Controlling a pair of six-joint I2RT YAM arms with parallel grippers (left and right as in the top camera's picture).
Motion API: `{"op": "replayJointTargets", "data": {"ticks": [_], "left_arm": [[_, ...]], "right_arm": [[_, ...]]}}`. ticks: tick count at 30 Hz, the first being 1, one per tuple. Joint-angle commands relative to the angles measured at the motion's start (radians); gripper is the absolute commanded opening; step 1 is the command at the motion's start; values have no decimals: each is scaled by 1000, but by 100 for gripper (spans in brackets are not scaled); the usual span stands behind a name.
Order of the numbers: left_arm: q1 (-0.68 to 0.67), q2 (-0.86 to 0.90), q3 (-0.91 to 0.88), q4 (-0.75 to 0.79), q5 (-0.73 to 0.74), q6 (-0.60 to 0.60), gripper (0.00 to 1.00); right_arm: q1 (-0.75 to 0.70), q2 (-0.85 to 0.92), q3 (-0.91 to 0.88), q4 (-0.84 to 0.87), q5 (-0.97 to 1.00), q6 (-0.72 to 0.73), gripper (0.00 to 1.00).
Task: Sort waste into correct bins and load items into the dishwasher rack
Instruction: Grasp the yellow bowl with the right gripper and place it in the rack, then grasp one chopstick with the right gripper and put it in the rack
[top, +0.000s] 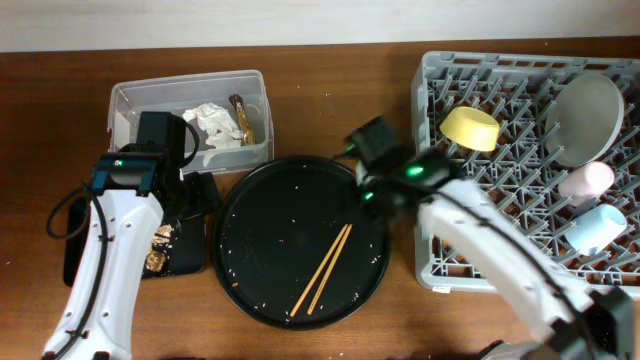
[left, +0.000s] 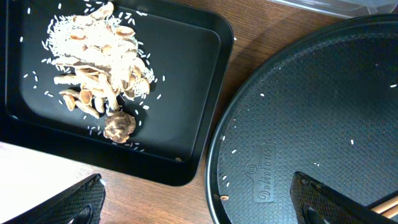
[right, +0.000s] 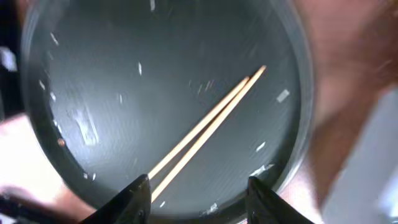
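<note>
your right gripper (right: 199, 200) hangs over the chopsticks (right: 211, 127), fingers spread and holding nothing; the pair lies side by side on the round black tray (right: 93, 74). your left gripper (left: 199, 202) is spread too, empty, beside the food scraps (left: 93, 59) in the shallow black tray (left: 193, 81).

L tool (left: 196, 190) spread wide, R tool (right: 198, 185) spread

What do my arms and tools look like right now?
Left arm and right arm: white tubular links, black wrist housings, each with a green light. A black cable loops beside the left arm. Left tool and right tool: black fingers.
</note>
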Motion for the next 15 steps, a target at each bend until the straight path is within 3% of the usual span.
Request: {"op": "replayJointTargets", "data": {"ticks": [1, 4, 7, 15], "left_arm": [[2, -13, 3, 2, 3, -10, 95], [2, -13, 3, -2, 3, -10, 95], [2, -13, 3, -3, 3, -10, 95], [2, -13, 3, -2, 3, -10, 95]], "right_arm": [[86, 91, -84, 38, 2, 249, 50], [128, 160, -180, 114, 3, 355, 50], [130, 193, -261, 223, 2, 361, 45], [157, 219, -271, 286, -4, 386, 45]]}}
